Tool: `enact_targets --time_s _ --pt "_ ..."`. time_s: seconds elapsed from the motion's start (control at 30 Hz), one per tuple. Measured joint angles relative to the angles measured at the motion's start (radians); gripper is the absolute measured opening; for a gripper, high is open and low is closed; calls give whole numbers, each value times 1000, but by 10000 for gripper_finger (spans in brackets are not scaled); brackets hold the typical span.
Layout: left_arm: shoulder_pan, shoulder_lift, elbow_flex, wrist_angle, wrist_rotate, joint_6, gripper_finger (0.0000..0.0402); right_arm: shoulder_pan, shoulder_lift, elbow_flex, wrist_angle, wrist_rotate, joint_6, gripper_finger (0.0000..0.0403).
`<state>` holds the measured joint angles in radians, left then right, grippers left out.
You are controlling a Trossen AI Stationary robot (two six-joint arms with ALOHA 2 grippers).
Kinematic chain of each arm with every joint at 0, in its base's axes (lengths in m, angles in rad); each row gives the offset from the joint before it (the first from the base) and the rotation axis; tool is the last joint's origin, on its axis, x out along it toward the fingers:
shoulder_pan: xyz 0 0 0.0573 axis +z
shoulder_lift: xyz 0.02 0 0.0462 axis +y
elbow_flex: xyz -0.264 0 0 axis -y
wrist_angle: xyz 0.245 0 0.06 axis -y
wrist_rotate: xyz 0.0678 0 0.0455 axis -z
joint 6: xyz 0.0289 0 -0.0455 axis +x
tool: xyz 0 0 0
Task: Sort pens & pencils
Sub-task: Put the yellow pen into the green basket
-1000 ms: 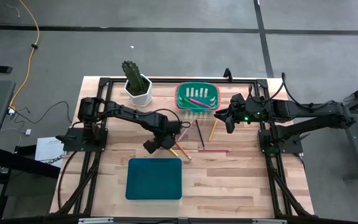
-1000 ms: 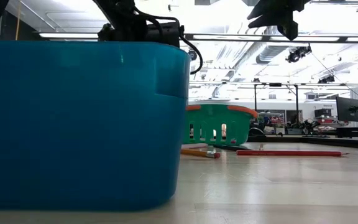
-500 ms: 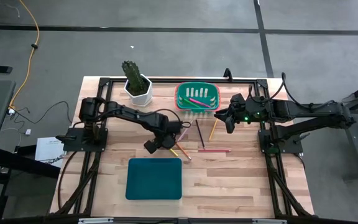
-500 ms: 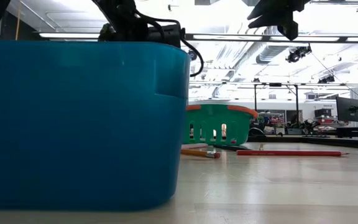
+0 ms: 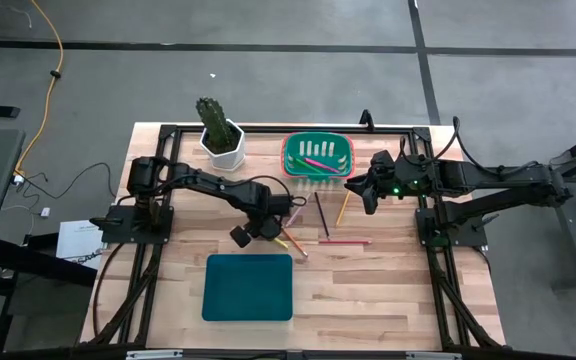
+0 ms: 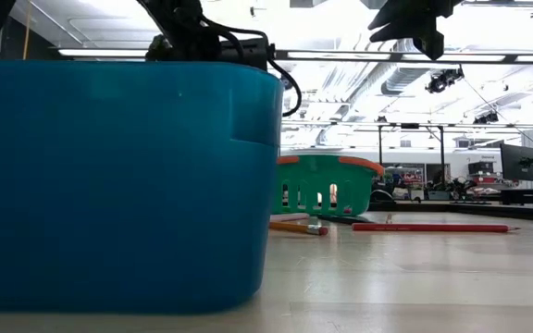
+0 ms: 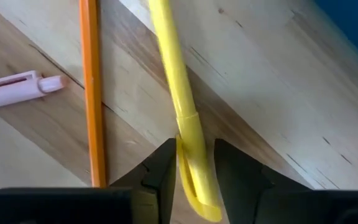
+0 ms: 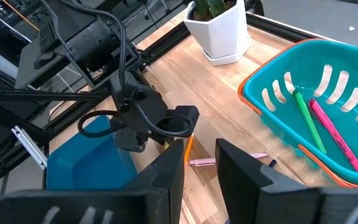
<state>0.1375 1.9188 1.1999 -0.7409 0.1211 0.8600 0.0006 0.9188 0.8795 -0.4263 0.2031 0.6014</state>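
Left hand clamps the yellow pen right at its end, so it could pivot or slip free above the surface; right hand waits, fingers apart.

The table is pale blond wood with a streaky grain, framed by black rails. A solid teal-blue bin sits on it, and the basket is green with an orange rim and slotted walls. Inside the basket lie a bright green pen and a bright pink pen. A pale pink pen lies on the wood beside an orange pencil and a bright yellow stick. A red pencil and a dark brown pencil lie nearby. The cactus is dark green in a white pot. Both arms are black.
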Motion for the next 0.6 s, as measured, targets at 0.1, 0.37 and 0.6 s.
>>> enact_targets --time_s 0.1,0.37,0.6 --pt "0 17 3 -8 5 -5 100 0 0 0 0 0 0 83" --pt "0 38 4 -15 6 -23 99 0 0 0 0 0 0 83" --pt "0 31 3 -12 0 -23 73 0 0 0 0 0 -7 83"
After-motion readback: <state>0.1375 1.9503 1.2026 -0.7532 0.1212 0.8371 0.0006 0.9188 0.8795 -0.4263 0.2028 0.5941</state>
